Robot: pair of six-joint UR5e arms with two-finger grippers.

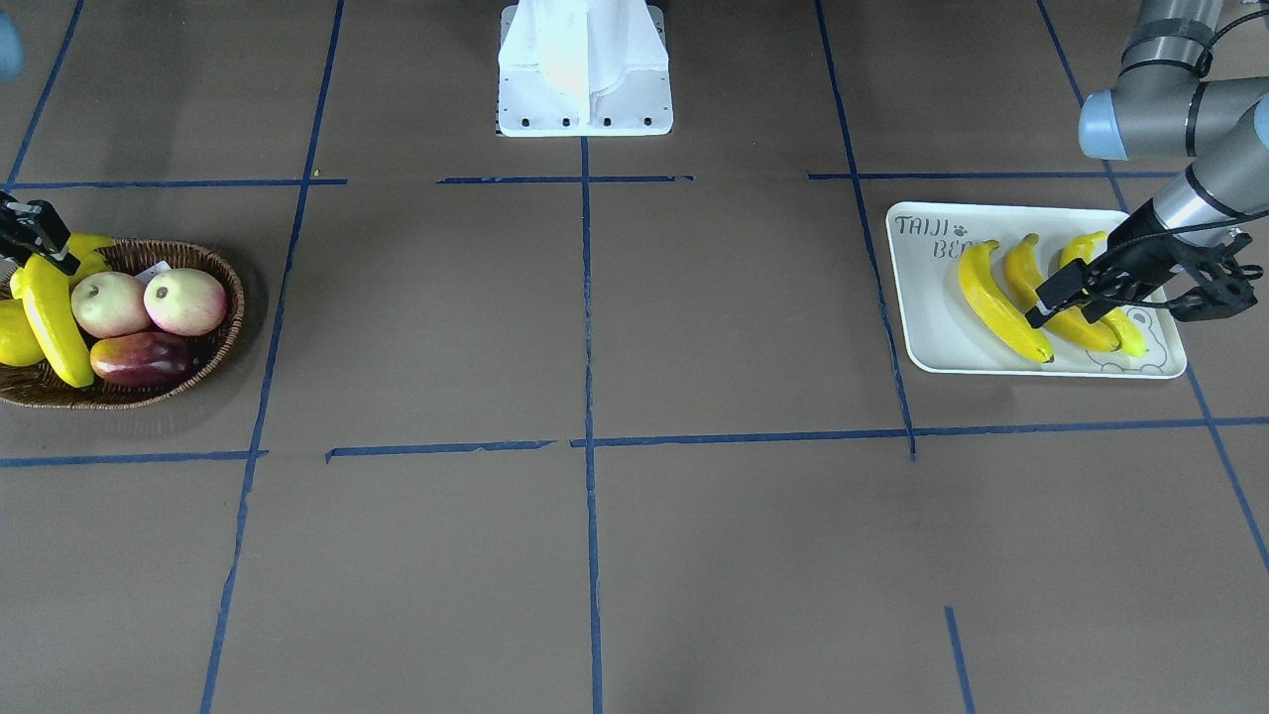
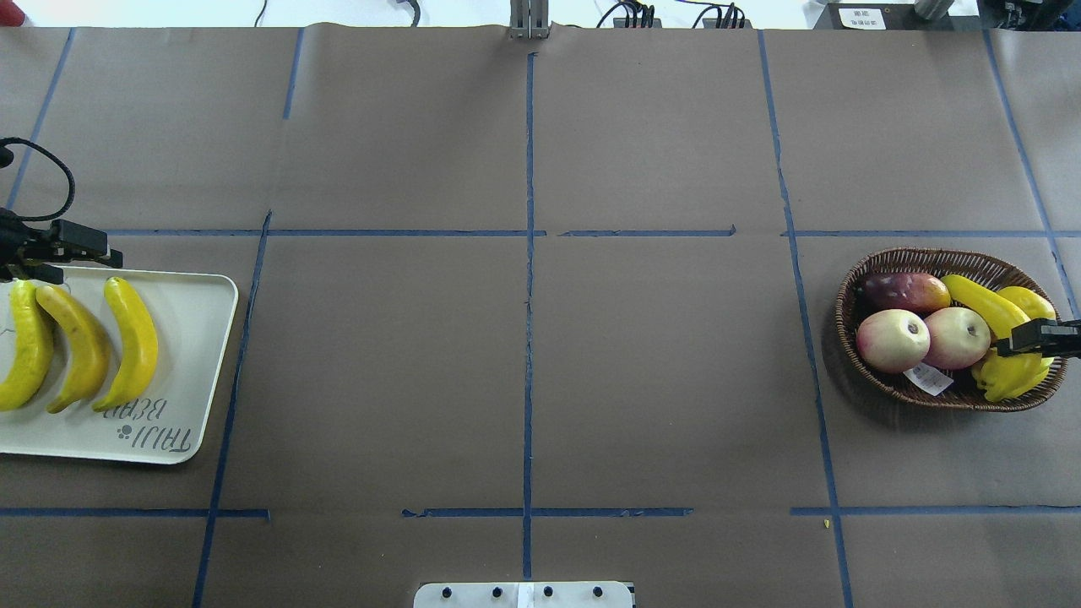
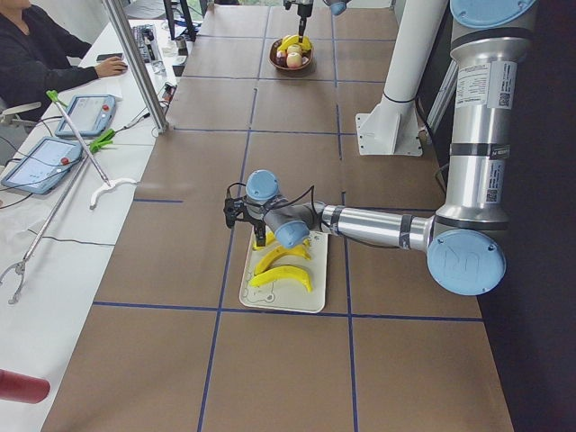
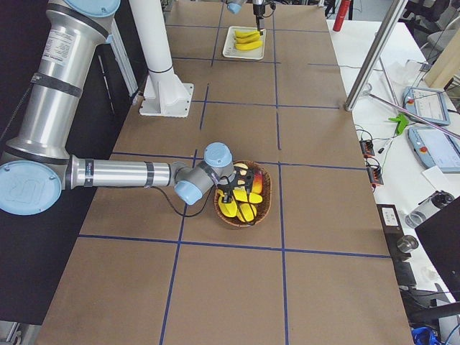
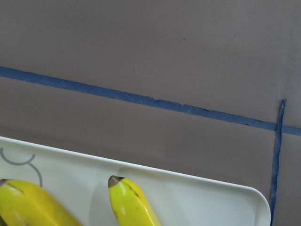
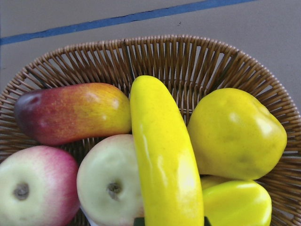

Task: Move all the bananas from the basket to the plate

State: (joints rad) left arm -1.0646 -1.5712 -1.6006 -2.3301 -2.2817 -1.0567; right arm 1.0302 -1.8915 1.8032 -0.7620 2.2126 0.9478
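Note:
Three bananas (image 1: 1001, 302) lie side by side on the white plate (image 1: 932, 337), which also shows in the overhead view (image 2: 194, 338). My left gripper (image 1: 1066, 307) hovers open and empty over their far ends. A fourth banana (image 1: 55, 322) lies in the wicker basket (image 1: 233, 297), across the other fruit. My right gripper (image 1: 45, 253) is at one end of this banana (image 2: 980, 302). In the right wrist view its fingertips (image 6: 138, 221) sit on both sides of the banana (image 6: 164, 160), closing on it.
The basket (image 2: 844, 304) also holds two apples (image 2: 893, 340), a red-yellow mango (image 2: 905, 291), a yellow pear (image 2: 1026, 300) and a yellow-green fruit (image 2: 1009, 380). The robot's white base (image 1: 585, 69) stands at the table's middle edge. Blue tape lines cross the brown table.

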